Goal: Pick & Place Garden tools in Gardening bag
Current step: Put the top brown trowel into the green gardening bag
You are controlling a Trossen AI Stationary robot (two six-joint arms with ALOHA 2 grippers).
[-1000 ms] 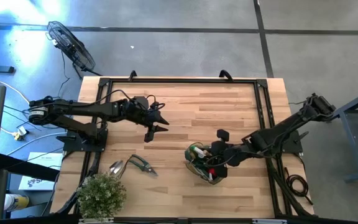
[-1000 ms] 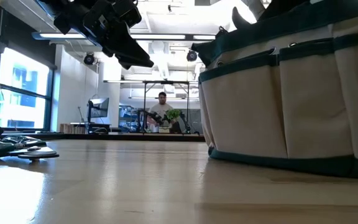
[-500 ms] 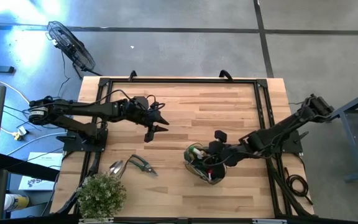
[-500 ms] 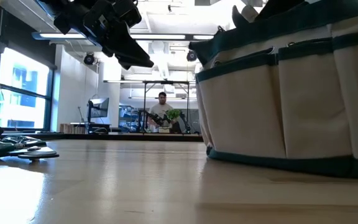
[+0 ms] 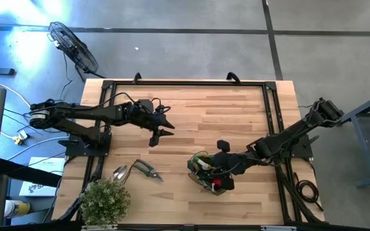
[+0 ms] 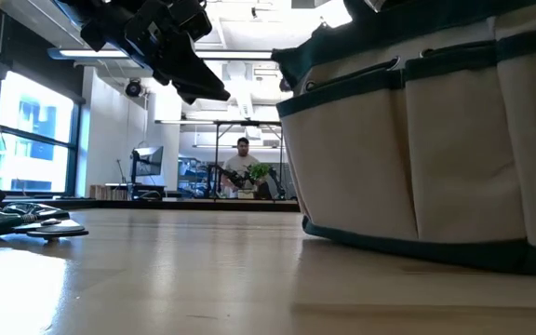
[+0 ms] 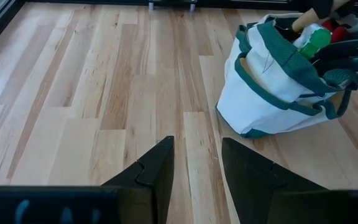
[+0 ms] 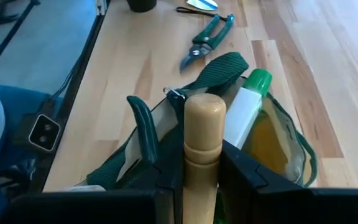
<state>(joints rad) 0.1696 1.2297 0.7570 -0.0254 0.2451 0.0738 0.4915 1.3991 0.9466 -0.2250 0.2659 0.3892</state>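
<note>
The gardening bag (image 5: 205,174) is cream cloth with dark green trim and stands on the table's near right part. It also shows in the low view (image 6: 417,158) and the left wrist view (image 7: 278,93). A white bottle with a green cap and a red piece (image 5: 217,184) stick out of it. My right gripper (image 5: 213,167) is over the bag's mouth, shut on a wooden-handled tool (image 8: 204,137). My left gripper (image 5: 157,133) hangs open and empty above the table's middle left (image 7: 197,168). Pruners (image 5: 148,170) and a silver scoop (image 5: 119,173) lie flat near the near left edge. My right gripper pinches the tool's wooden handle (image 8: 202,163) between its two fingers (image 8: 244,171), a little below the handle's rounded free end (image 8: 204,106). The fingers slant down from the table's right and lie across the handle. The tool's lower part is hidden in the bag.
A bushy potted plant (image 5: 105,200) stands at the near left corner, close to the scoop and pruners (image 8: 207,40). A black frame (image 5: 185,83) runs along the table's edges. Bare wood (image 5: 223,112) lies between the two arms. A person (image 6: 242,166) shows far behind the table.
My right gripper has gone a little toward the table's near edge with the wooden-handled tool. The bag has shifted the same way along the table. It shows larger and further left in the low view.
</note>
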